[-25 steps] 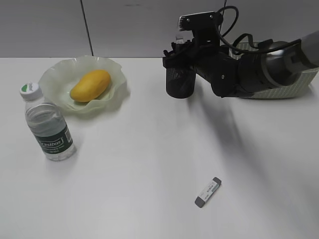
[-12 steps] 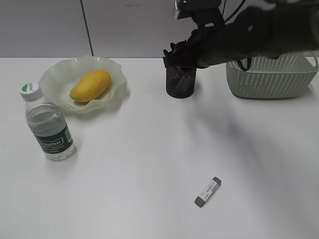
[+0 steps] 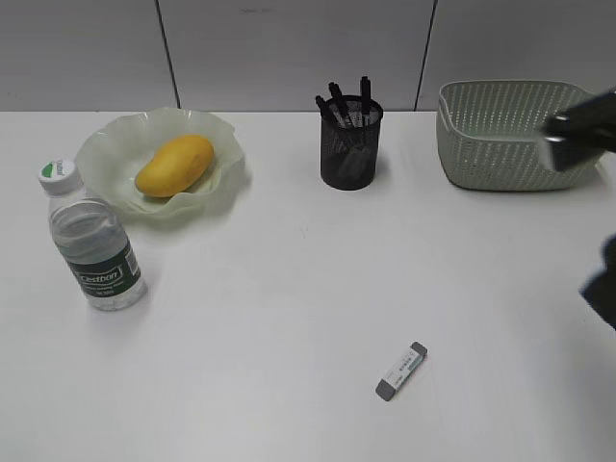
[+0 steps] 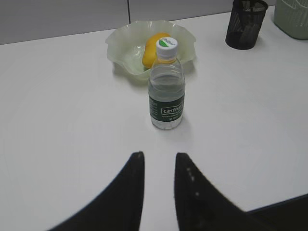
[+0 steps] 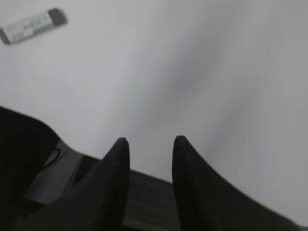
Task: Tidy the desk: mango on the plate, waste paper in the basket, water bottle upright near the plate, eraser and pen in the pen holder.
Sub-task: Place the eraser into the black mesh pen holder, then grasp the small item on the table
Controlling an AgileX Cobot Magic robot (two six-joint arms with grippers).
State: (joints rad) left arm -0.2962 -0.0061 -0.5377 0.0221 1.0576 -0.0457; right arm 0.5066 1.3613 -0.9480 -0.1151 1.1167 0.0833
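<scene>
The eraser (image 3: 401,371) lies on the desk (image 3: 289,289), well apart from the empty, slightly parted right fingers (image 5: 122,147), while the upright bottle (image 4: 166,84) reads "Cestbon".

Setting reads as a lab or test bench dressed as an office desk. Wide plain white surface (image 3: 289,289), bare of clutter, backed by a grey panelled wall (image 3: 289,48) with dark vertical seams. Staged desk items: black mesh pen holder (image 3: 350,144) with dark pens standing in it, pale green basket (image 3: 500,144), ruffled glass plate (image 3: 115,149) holding a mango (image 3: 174,165), water bottle (image 3: 91,245) upright, an eraser (image 3: 401,371) lying loose. Even, shadowless indoor lighting.
</scene>
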